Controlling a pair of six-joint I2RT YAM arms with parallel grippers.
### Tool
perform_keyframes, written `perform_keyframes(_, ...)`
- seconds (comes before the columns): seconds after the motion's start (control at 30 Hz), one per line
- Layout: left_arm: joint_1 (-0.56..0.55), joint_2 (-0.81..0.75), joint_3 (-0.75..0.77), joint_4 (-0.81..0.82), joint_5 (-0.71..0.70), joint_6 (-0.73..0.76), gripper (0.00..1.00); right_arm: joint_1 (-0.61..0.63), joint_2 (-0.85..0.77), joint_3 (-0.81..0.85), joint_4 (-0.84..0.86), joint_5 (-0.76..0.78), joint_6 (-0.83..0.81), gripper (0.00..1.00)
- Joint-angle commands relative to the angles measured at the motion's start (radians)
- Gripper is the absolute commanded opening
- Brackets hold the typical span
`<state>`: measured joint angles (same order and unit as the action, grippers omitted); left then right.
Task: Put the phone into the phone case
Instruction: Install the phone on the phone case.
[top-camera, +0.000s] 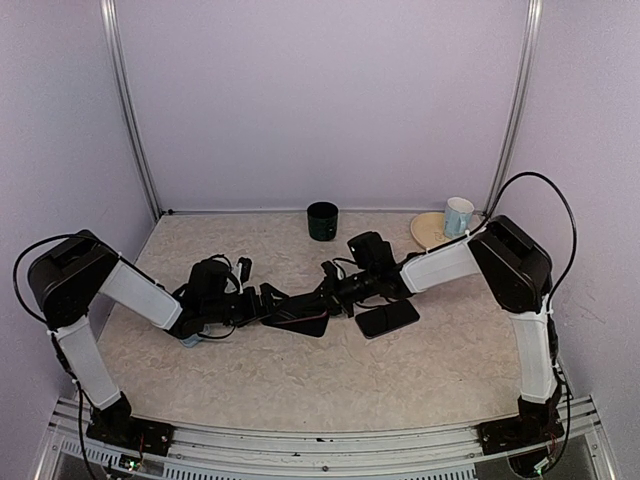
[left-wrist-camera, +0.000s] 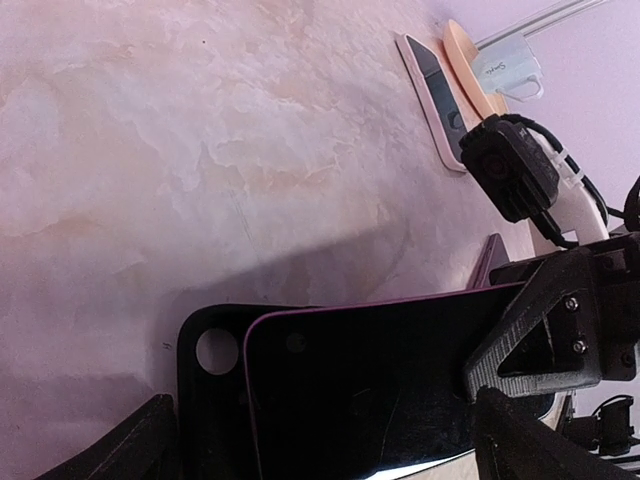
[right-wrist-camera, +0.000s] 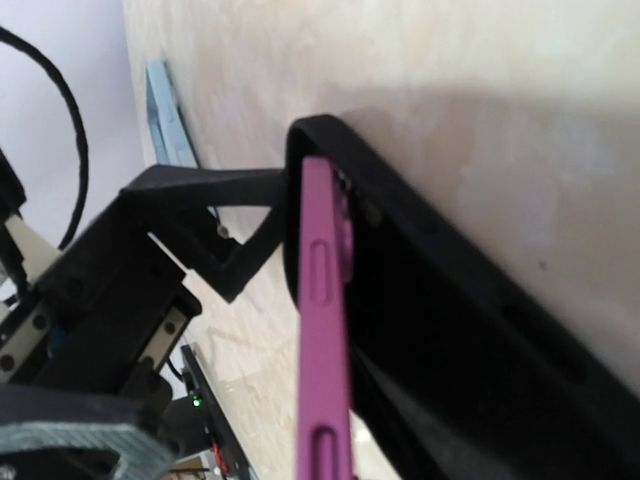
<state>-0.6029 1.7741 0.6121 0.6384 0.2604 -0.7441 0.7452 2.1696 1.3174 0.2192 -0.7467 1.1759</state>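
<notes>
Half seated in black phone case (left-wrist-camera: 205, 400), mid-table: purple phone (left-wrist-camera: 360, 390), one end tucked into case's end, rest tilted up. Clamped tight on raised end: right gripper (top-camera: 335, 290). Spread fully wide astride case, holding nothing: left gripper (top-camera: 255, 305). Visible only from left wrist: case's camera hole (left-wrist-camera: 217, 350); from left wrist and overhead: mug (top-camera: 459, 215) on plate (top-camera: 428, 232).

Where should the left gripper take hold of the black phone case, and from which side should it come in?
Take the phone case at its bare camera-hole end, pinching across the two long side walls and coming in from the robot's left. The phone covers the rest, and the right gripper crowds the other end. The left gripper is open beside the bare end.
</notes>
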Motion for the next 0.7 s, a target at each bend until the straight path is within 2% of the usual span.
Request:
perform_keyframes(0.0, -0.015, 0.018, -0.011, 0.041, 0.023, -0.013, 0.99, 0.004, 0.03, 0.028, 0.087, -0.046, 0.039, 0.0)
perform_keyframes(0.67, -0.053, 0.029, -0.025, 0.072, 0.023, -0.038, 0.99, 0.006, 0.104, 0.012, 0.18, -0.064, 0.114, 0.0)
